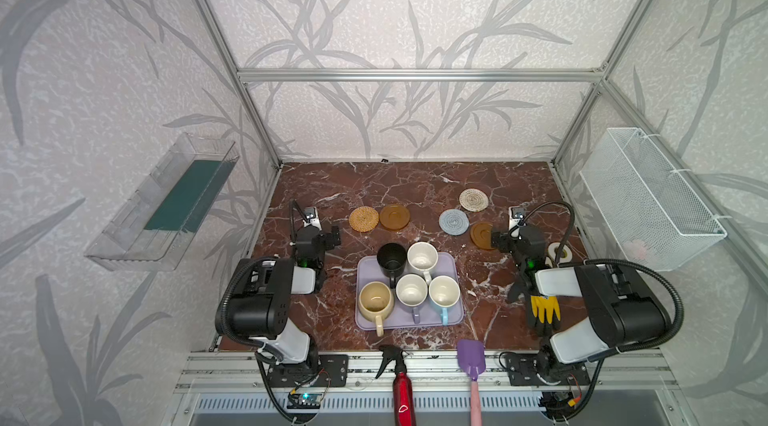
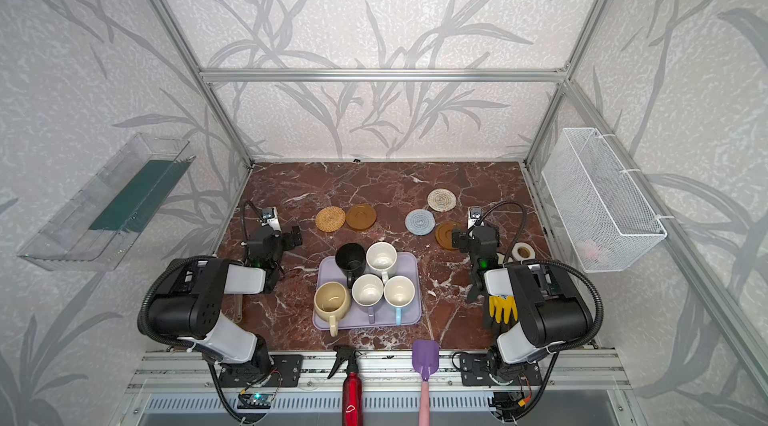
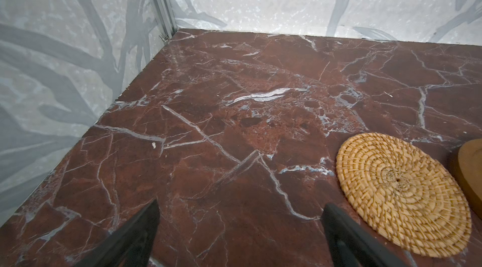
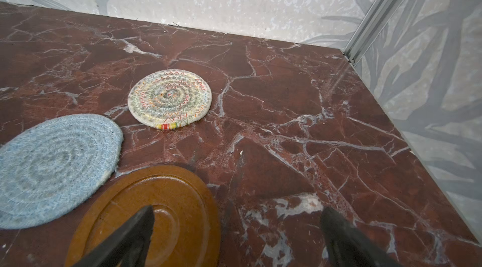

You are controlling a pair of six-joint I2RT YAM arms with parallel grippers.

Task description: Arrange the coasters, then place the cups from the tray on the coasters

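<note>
Step judged: arranging, with no cup yet moved. Five coasters lay loose on the marble table (image 1: pixel 332 191) beyond the tray (image 1: pixel 452 263): rattan coaster (image 1: pixel 364 219) just beside the first amber coaster (image 1: pixel 394 216) at left; grey-blue coaster (image 1: pixel 454 221), second amber coaster (image 1: pixel 481 234) and cream spiral coaster (image 1: pixel 473 199) bunched at right. Left gripper (image 3: pixel 241 204) stood wide open and empty, low over bare marble beside the rattan coaster. Right gripper (image 4: pixel 238 208) was likewise open and empty, one finger above the second amber coaster. The next move probably called for pinching a thin disc by its edge and spacing the set wide enough for mugs. The tray held all five cups upright and crowded: black cup (image 1: pixel 391 258), speckled white cup (image 1: pixel 422 257), cream-yellow cup (image 1: pixel 375 299), lavender cup (image 1: pixel 411 291), light blue cup (image 1: pixel 444 294). The wire basket (image 1: pixel 648 203) held something pale pink, unclear; the clear bin (image 1: pixel 137 232) held a dark green sheet.
</note>
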